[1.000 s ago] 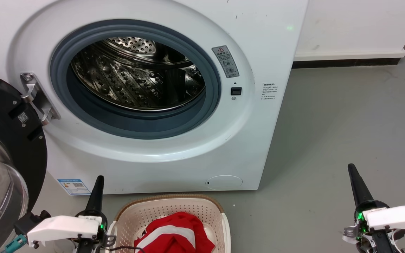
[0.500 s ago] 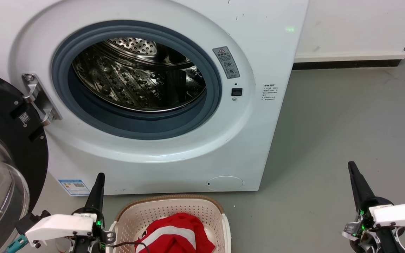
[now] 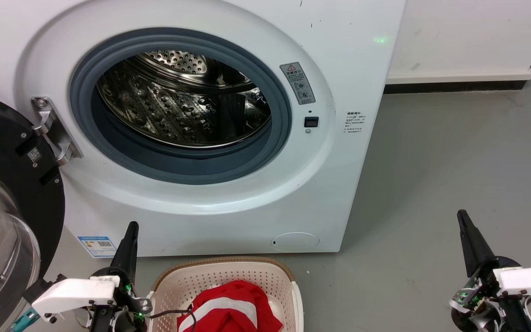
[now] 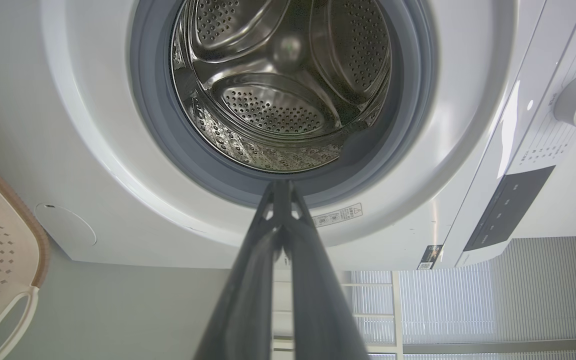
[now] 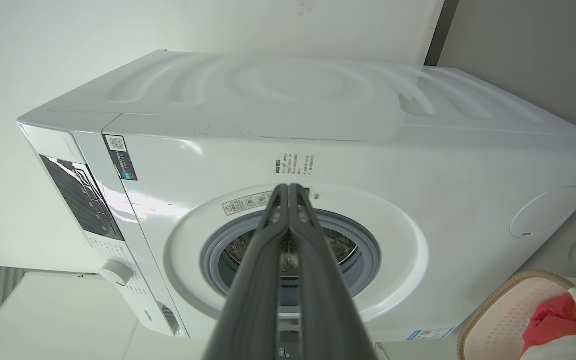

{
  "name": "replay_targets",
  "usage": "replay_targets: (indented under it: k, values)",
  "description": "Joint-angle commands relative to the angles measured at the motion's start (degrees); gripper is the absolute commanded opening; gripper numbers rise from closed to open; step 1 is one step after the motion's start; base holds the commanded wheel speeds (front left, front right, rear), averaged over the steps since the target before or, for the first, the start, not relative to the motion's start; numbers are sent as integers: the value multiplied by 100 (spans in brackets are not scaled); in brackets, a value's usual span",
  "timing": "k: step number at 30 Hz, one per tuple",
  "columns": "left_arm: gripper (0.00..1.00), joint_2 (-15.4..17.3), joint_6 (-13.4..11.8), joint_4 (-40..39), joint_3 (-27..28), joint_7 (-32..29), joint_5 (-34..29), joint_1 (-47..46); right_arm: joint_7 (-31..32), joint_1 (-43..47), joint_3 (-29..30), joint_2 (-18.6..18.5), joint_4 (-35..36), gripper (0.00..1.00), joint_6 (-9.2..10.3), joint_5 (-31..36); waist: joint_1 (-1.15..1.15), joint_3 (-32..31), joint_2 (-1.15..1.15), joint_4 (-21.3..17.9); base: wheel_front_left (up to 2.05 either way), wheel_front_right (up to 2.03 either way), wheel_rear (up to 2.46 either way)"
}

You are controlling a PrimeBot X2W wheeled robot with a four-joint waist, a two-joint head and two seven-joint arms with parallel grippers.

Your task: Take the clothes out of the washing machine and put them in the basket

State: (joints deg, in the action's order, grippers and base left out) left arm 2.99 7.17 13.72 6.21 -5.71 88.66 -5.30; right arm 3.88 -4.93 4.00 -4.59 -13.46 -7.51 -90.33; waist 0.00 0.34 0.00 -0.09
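I read the washing machine (image 3: 367,69) shell as smooth, glossy white; painted metal or plastic, can't tell. Drum (image 3: 178,110): shiny perforated steel, embossed. Porthole ring (image 3: 191,168): matt grey rubber. Door (image 3: 2,133): matt black plastic rim, clear glossy glass bowl. Hinge (image 3: 51,133): bright bare metal. Basket (image 3: 228,276): cream perforated plastic, low sheen, brown woven-look rim. Clothes (image 3: 247,295): soft matt red cloth, white stripe. Floor (image 3: 454,161): grey, smooth, dull. Left tool (image 3: 132,224) and right tool (image 3: 462,213): matt dark fingers on my screen.
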Motion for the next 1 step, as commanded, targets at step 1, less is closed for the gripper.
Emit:
replay_targets:
  k: [1]
  values:
    - [0,-13,32,16,32,-27,102,-110,27,-137,12,13,-24,0,3,-111,0,-2,0,1,0,0,0]
